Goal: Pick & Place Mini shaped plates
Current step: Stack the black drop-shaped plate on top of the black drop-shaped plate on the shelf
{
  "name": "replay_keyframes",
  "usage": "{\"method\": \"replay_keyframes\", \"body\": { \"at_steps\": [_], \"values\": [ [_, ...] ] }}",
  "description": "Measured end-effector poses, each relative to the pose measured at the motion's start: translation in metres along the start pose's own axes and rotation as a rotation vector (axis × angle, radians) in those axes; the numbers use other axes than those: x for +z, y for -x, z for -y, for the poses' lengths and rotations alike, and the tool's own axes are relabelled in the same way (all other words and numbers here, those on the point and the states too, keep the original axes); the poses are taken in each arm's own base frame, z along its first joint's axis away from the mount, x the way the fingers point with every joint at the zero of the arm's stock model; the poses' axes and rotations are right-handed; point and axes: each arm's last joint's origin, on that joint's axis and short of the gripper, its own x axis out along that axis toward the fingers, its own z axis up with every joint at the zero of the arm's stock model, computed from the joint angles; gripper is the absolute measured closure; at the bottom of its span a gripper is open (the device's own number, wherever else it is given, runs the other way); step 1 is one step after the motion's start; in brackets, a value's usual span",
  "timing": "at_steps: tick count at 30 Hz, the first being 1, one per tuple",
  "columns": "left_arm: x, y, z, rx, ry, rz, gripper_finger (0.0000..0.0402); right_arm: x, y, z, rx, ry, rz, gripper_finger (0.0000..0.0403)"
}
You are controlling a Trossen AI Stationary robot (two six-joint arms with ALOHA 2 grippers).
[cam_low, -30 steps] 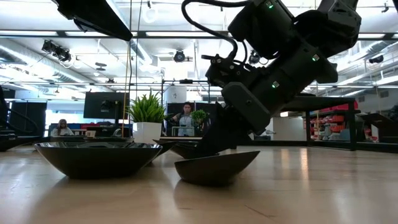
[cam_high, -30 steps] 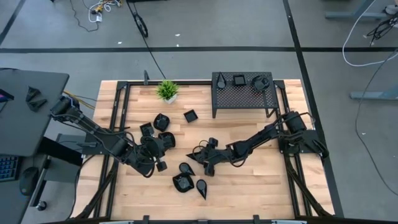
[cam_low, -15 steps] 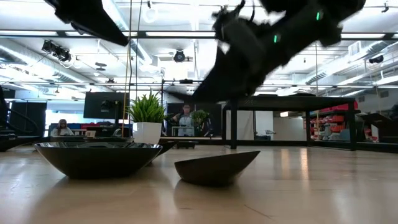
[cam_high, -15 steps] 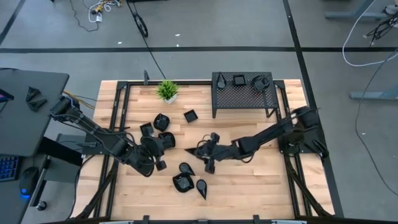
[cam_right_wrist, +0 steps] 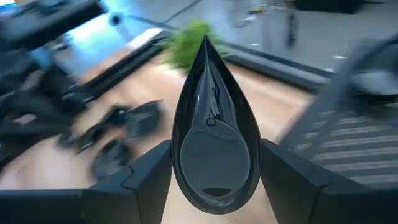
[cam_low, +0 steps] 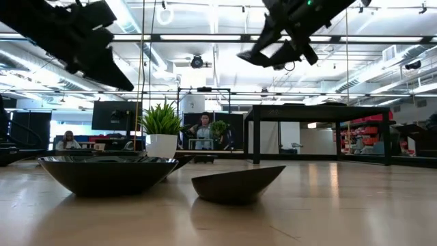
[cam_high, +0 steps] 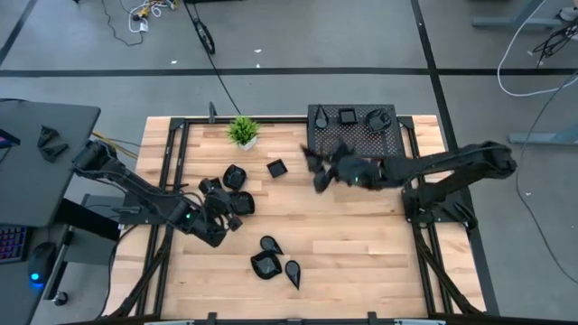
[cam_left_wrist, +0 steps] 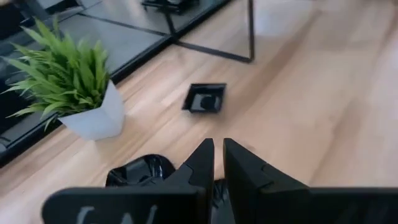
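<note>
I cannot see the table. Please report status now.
Right gripper holds teardrop plate, raised near the rack. Left gripper shut, empty. Nothing blocking.

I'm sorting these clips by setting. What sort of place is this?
Probably a robotics lab in an open office or workshop: a wooden table inside a metal frame, cables across the grey floor, and in the low view ceiling strip lights with people at a monitor.

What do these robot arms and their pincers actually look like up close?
Both arms are dark, almost black, built of slim jointed segments with thin cables alongside. The left gripper ends in two flat, angular black fingers tapering to pointed tips. The right gripper has broader matte black fingers with slanted edges. In the low view, small green indicator lights glow on the right arm.
</note>
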Motion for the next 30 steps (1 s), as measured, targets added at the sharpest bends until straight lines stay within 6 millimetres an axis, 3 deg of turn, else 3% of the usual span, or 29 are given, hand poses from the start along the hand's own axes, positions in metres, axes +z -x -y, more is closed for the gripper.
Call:
{"method": "replay_keyframes", "body": {
  "at_steps": [6,13,20,30],
  "values": [
    [0.014,-0.018,-0.003,0.050,0.105,0.039,0.0363,0.025,-0.021,0.043,-0.148,-0.074,0.035,0.0172],
    [0.034,-0.030,0.000,0.020,0.128,0.104,0.0363,0.043,-0.034,0.068,-0.145,-0.048,0.058,0.0172],
    [0.051,-0.044,-0.006,0.016,0.125,0.144,0.0363,0.043,-0.049,0.081,-0.231,-0.062,0.072,0.0172],
    [0.054,-0.058,-0.014,-0.063,0.146,0.089,0.0363,0.031,-0.081,0.104,-0.373,-0.150,0.031,0.0172]
  ]
}}
